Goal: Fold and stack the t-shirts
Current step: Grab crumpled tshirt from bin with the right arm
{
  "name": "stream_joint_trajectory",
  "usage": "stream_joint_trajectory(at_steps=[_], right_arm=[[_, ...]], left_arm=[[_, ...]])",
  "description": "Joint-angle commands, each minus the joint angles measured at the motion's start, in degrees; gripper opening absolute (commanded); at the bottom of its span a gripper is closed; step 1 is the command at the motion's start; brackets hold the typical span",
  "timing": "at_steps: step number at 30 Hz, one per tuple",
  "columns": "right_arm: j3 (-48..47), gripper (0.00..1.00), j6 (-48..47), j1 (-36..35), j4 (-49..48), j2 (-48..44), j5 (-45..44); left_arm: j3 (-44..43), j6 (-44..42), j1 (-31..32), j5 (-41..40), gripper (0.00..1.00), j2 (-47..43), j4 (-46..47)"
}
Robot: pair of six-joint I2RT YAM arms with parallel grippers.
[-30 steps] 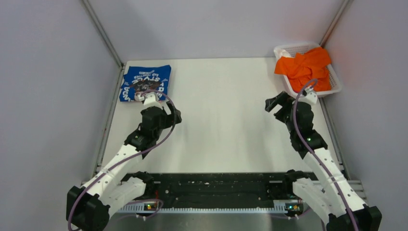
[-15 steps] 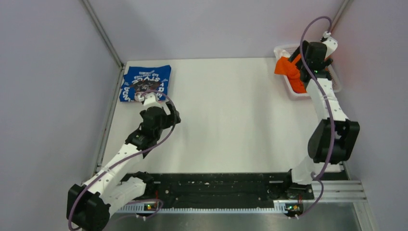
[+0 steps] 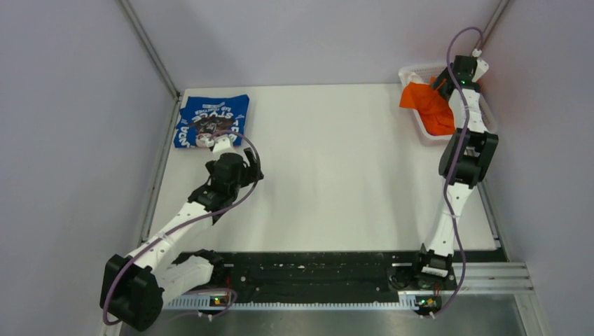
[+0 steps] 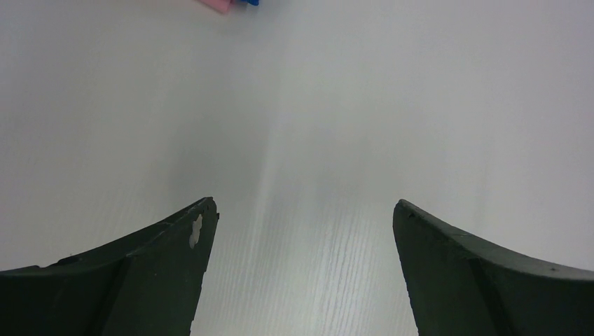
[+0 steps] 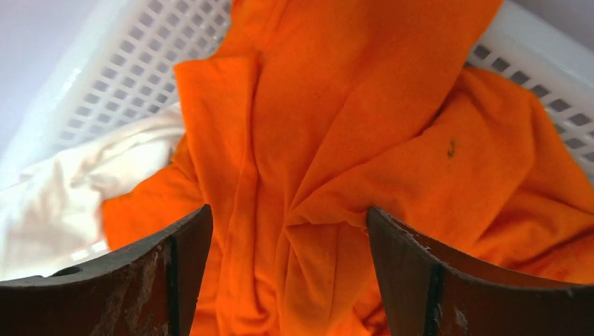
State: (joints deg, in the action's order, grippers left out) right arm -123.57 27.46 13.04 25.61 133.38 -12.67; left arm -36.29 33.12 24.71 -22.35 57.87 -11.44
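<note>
From overhead, the right gripper (image 3: 444, 82) hangs over the white mesh basket (image 3: 415, 71), the orange t-shirt (image 3: 429, 105) heaped just under its jaws, while the left gripper (image 3: 250, 166) sits low over the table (image 3: 336, 154), the blue t-shirt (image 3: 212, 119) lying flat well beyond its tips. Left wrist view: jaws wide apart, tabletop showing between them. Right wrist view: jaws spread too, crumpled orange cloth filling the gap, a pale cloth (image 5: 56, 203) beside one finger.

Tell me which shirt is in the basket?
The orange t-shirt, crumpled in the white basket. The blue t-shirt lies flat on the table.
</note>
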Motion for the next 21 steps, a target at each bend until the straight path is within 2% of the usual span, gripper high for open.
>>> stream_joint_trajectory(at_steps=[1,5,10,15,19,21], right_arm=[[-7.7,0.78,-1.0,0.0,4.7,4.0,-1.2],[-6.7,0.72,-0.8,0.1,4.8,5.5,-1.0],[-6.2,0.47,-1.2,0.1,5.5,6.4,-0.2],[-5.7,0.31,-2.9,0.1,6.9,5.7,-1.1],[-4.0,0.23,-3.6,0.1,7.8,4.4,-0.7],[-2.8,0.24,-3.7,0.1,7.9,3.9,0.3]], left_arm=[[-2.8,0.3,-0.4,-3.8,0.99,0.1,-0.5],[-2.7,0.4,-0.4,-4.1,0.99,0.1,-0.3],[-2.6,0.4,-0.4,-4.1,0.99,0.0,-0.3],[-2.2,0.6,-0.4,-4.2,0.99,-0.9,-0.5],[-1.7,0.7,-0.4,-4.3,0.99,-2.1,-0.5],[-1.5,0.7,-0.4,-4.2,0.99,-2.6,-0.6]])
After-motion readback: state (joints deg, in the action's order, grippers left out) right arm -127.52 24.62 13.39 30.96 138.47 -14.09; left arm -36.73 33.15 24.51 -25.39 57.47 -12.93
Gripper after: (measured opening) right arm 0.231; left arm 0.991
